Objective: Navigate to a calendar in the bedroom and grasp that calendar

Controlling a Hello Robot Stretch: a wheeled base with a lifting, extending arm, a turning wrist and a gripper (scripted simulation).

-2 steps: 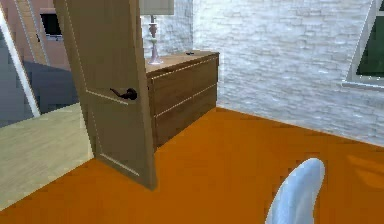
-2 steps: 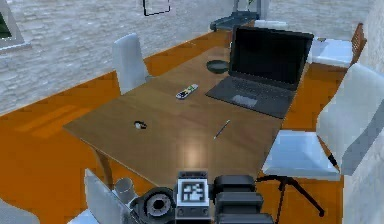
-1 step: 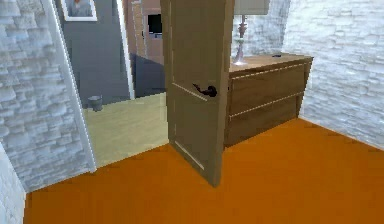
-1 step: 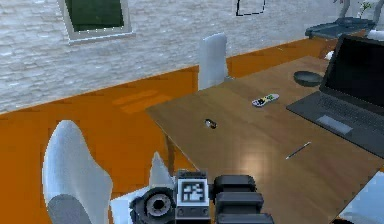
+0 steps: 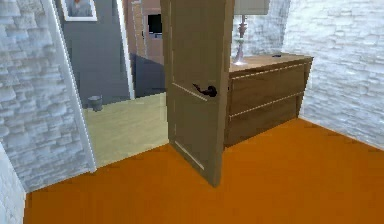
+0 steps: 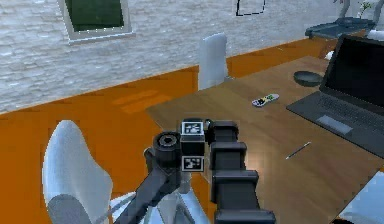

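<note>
In the arm side view the dark arm [image 6: 228, 175] rises from the bottom edge, with two white marked squares [image 6: 192, 128] at its far end. The gripper [image 6: 146, 195] hangs left of them, its dark round body and thin fingers pointing down toward the bottom edge. It stands at the near corner of a wooden table [image 6: 240, 125], beside a white chair [image 6: 75, 185]. I cannot tell whether it holds anything. On the table lie an open dark laptop [image 6: 350, 85], a small remote-like thing [image 6: 265, 99], a pen [image 6: 298, 150] and a dark bowl [image 6: 308, 77].
The forward view has a tan door [image 5: 195, 80] standing open, with a black handle [image 5: 207, 91]. To its left is a doorway onto a paler floor [image 5: 125, 125]. A wooden dresser [image 5: 265, 95] with a lamp [image 5: 240, 45] stands behind it. Orange floor [image 5: 250, 180] runs between white brick walls. A second white chair [image 6: 212, 60] stands at the table's far side.
</note>
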